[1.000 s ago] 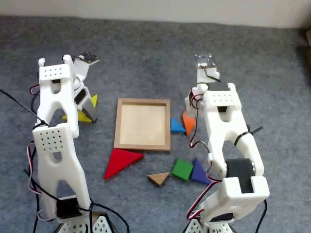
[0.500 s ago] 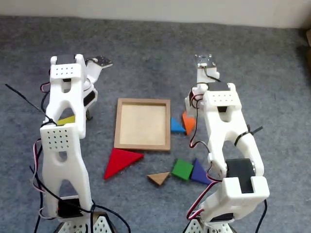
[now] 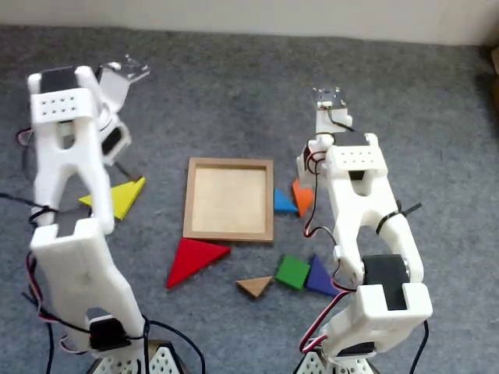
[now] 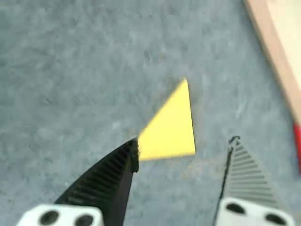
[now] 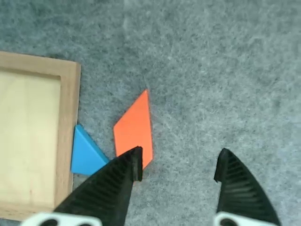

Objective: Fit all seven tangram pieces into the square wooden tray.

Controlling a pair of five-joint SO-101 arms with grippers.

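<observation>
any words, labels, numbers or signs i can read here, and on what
None can be read.
wooden tray: bare wood, no text.
yellow triangle, red triangle and the other pieces: plain colour, no marks.
left arm and right arm: white shells with no legible marking; any fine print is too small to read.

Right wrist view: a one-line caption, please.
Open gripper above carpet, near orange piece and blue triangle lying outside the wooden tray.
</observation>
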